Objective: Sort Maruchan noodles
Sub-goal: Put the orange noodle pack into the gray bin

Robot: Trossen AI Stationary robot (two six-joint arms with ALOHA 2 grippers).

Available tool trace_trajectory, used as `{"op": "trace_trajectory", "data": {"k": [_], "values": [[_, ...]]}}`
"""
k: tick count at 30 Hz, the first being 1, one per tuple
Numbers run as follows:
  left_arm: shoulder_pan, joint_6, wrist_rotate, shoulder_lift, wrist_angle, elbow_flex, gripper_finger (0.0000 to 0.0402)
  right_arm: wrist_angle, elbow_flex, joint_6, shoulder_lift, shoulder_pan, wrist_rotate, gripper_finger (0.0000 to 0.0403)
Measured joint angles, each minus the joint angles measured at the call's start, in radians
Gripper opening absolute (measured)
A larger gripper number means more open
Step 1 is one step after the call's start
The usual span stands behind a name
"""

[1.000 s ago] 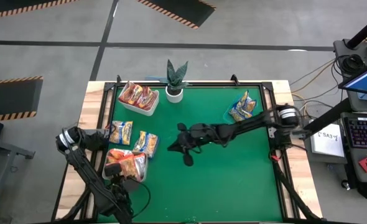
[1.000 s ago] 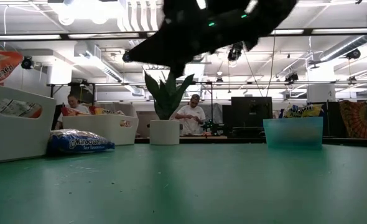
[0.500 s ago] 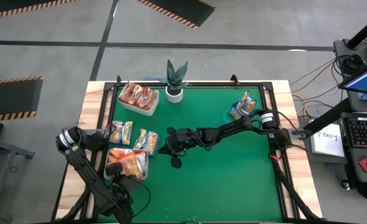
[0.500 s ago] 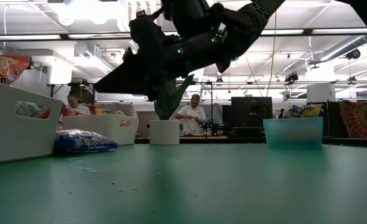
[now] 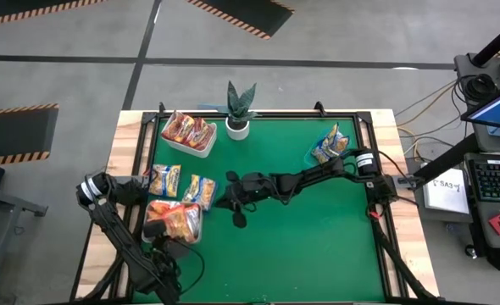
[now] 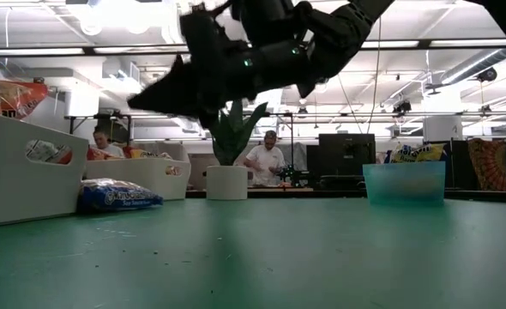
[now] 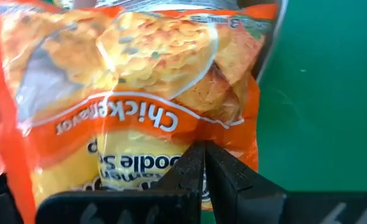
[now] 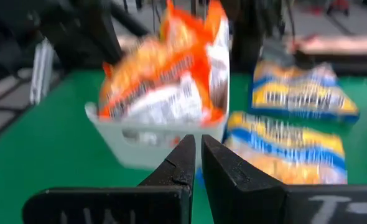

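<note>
While the right arm reaches across the green worktop (image 5: 301, 237) toward its left side, its tool (image 5: 230, 200) hangs above the surface with fingers pressed together and nothing between them. Just left of it lie two loose blue-and-yellow crinkly plastic ramen packets (image 5: 199, 193), with the white rectangular tray of orange packets (image 5: 173, 224) beside them at the near left. A second white tray of red packets (image 5: 188, 133) sits at the far left, and a translucent blue bin holding blue-and-yellow packets (image 5: 330, 145) at the far right.

The left tool (image 7: 203, 163) moves slightly at the near left, likewise closed and empty, over the orange chicken-flavour packet (image 7: 140, 93).

The step in hand looks like the approach to a loose blue-and-yellow packet. Next, the right tool would need to open, descend onto the nearer packet, pinch it, and carry it to the blue bin.
</note>
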Motion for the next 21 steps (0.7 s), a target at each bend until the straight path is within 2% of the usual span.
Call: {"op": "trace_trajectory", "data": {"k": [4, 6, 13, 21], "values": [[0.001, -0.029, -0.024, 0.000, -0.040, 0.000, 0.0000, 0.180, 0.003, 0.002, 0.041, 0.000, 0.000, 0.0017], [0.001, -0.045, -0.037, 0.000, -0.059, 0.000, 0.0000, 0.210, 0.027, 0.003, 0.080, 0.000, 0.000, 0.0017], [0.001, -0.087, -0.089, 0.000, -0.082, 0.000, 0.0000, 0.204, 0.200, 0.002, 0.234, -0.002, -0.001, 0.0017], [0.003, -0.125, -0.160, 0.000, -0.082, -0.012, 0.0000, 0.024, 0.322, -0.027, 0.298, -0.002, -0.003, 0.0017]]}}
